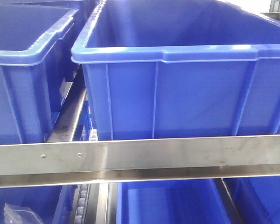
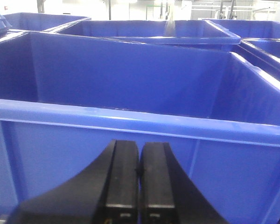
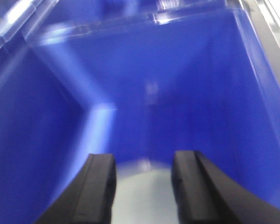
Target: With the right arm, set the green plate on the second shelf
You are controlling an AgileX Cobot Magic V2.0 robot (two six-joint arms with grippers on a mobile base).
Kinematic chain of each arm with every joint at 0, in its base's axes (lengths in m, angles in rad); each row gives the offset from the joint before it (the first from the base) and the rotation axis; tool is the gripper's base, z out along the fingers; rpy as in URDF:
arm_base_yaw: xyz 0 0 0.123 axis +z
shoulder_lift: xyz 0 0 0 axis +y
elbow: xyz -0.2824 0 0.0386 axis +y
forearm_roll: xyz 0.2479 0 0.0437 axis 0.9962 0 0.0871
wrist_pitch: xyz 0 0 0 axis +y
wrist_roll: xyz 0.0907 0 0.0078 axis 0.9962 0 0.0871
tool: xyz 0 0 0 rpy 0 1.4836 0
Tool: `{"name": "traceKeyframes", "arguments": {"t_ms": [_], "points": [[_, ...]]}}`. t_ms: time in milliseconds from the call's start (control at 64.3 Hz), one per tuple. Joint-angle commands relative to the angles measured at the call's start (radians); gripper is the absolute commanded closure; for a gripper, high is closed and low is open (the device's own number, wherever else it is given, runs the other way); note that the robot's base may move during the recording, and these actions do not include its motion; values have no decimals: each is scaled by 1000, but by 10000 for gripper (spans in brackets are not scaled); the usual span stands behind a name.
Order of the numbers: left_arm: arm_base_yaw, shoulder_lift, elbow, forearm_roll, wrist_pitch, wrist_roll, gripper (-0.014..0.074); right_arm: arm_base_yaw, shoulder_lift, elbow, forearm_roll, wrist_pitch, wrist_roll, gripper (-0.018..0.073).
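Observation:
The green plate (image 3: 142, 196) shows only in the blurred right wrist view, as a pale rounded patch low on the floor of a blue bin (image 3: 186, 84). My right gripper (image 3: 143, 161) is open inside that bin, its two black fingers standing apart to either side of the plate's far edge; I cannot tell whether they touch it. My left gripper (image 2: 139, 149) is shut and empty, just in front of the outer wall of another blue bin (image 2: 130, 79). Neither gripper nor the plate shows in the front view.
Large blue bins (image 1: 177, 93) (image 1: 18, 84) stand side by side on a shelf behind a steel rail (image 1: 140, 156). More blue bins (image 1: 168, 205) sit on the shelf below, one with a clear plastic bag (image 1: 18, 214). Further bins (image 2: 168, 30) stand behind.

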Motion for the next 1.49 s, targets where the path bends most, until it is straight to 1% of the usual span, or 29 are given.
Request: {"name": "traceKeyframes", "arguments": {"t_ms": [0,31,47,62,78,124,140,171,202,280,420,575,715,778,918,964,1026,1135,1244,1337,1384,1477], "points": [[-1,-15,42,-5,-83,-6,466,-7,-91,-41,4,24,5,176],[-1,-15,42,-5,-83,-6,466,-7,-105,-41,2,65,4,243],[-1,-15,42,-5,-83,-6,466,-7,-119,-41,-1,94,4,299],[-1,-15,42,-5,-83,-6,466,-7,-129,-41,-1,104,4,320],[-1,-15,42,-5,-83,-6,466,-7,-144,-41,-5,131,3,386],[-1,-15,42,-5,-83,-6,466,-7,-177,-38,-18,185,2,526],[-1,-15,42,-5,-83,-6,466,-7,-195,-36,-20,197,2,532],[-1,-15,42,-5,-83,-6,466,-7,-213,-32,-34,220,1,487],[-1,-15,42,-5,-83,-6,466,-7,-244,-30,-48,241,1,477],[-1,-15,42,-5,-83,-6,466,-7,-316,-22,-74,289,1,514],[-1,-15,42,-5,-83,-6,466,-7,-470,8,-84,374,1,512],[-1,-15,42,-5,-83,-6,466,-7,-635,27,-74,501,1,512],[-1,-15,42,-5,-83,-6,466,-7,-729,27,-74,526,1,512],[-1,-15,42,-5,-83,-6,466,-7,-757,27,-108,526,1,512],[-1,-15,42,-5,-83,-6,466,-7,-785,27,-278,529,1,512],[-1,-15,42,-5,-83,-6,466,-7,-786,28,-317,538,1,512],[-1,-15,42,-5,-83,-6,466,-7,-785,43,-336,538,1,512],[-1,-15,42,-5,-83,-6,466,-10,-824,126,-352,476,1,512],[-1,-15,42,-5,-83,-6,466,-49,-941,278,-304,321,1,512],[-1,-15,42,-5,-83,-6,466,-85,-1059,448,-278,203,-5,512],[-1,-15,42,-5,-83,-6,466,-87,-1117,513,-256,176,-38,512],[-1,-15,42,-5,-83,-6,466,-89,-1236,664,-153,158,-187,512]]}}
